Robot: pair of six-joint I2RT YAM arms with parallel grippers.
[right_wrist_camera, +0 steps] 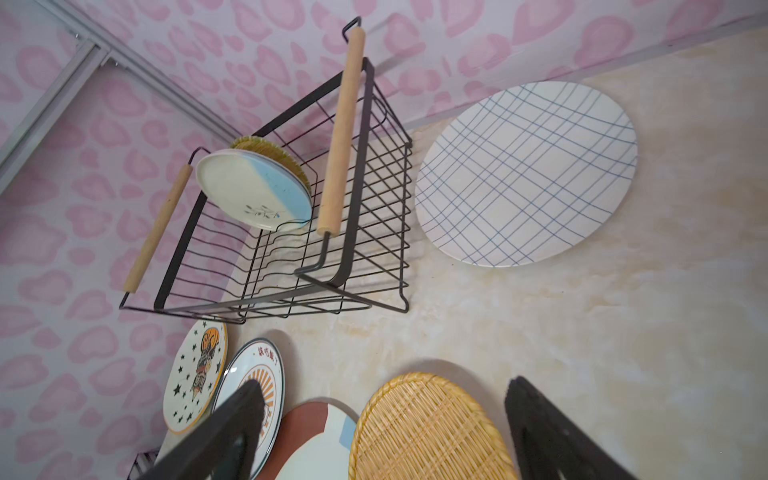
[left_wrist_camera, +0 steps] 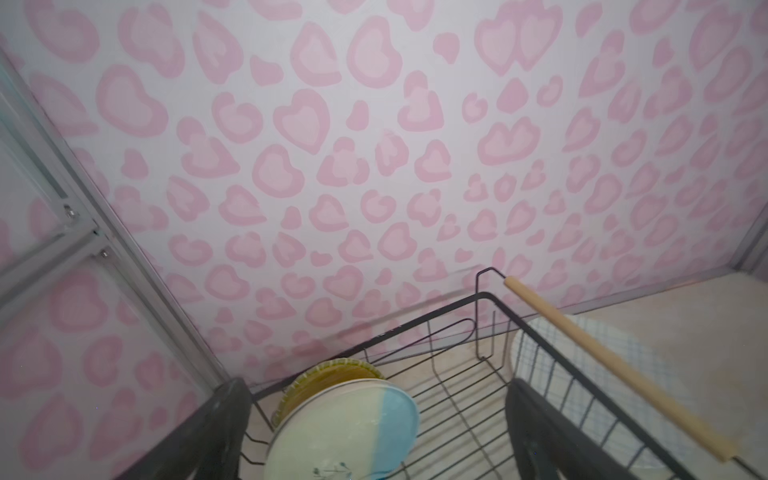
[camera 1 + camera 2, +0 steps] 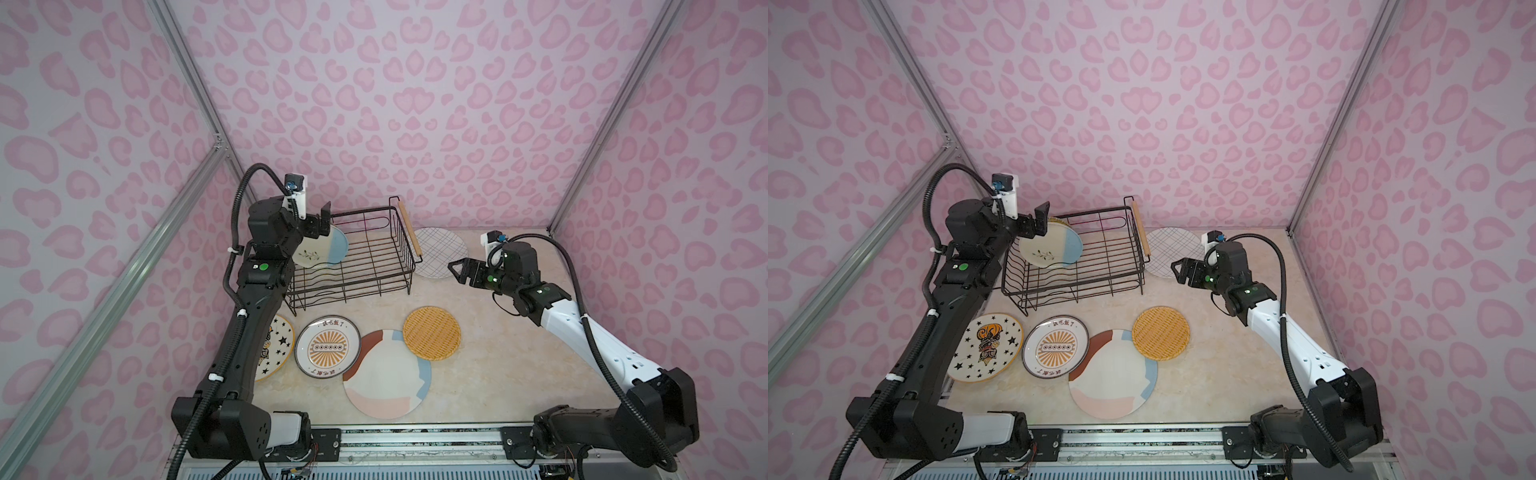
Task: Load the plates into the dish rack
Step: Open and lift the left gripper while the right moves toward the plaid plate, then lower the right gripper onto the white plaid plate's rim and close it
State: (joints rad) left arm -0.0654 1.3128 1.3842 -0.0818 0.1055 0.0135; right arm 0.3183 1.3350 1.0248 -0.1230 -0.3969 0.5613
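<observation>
Right wrist view: Chinese characters are printed round the sunburst plate [image 1: 266, 361]. Seven plates [image 3: 386, 374] are counted. Two are stood upright in the black wire dish rack [image 1: 374, 216], the blue-cream plate [image 1: 253, 191] fronting the yellow-green weave plate [image 1: 270, 147], and five are laid flat outside it. Both grippers are spread wide with nothing held, the left gripper [image 3: 1034, 226] over the rack and the right gripper [image 3: 1177, 271] beside it.

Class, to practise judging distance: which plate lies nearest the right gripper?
The yellow woven plate in front of the dish rack: the right gripper hangs above its edge; the other plates lie farther off.
</observation>
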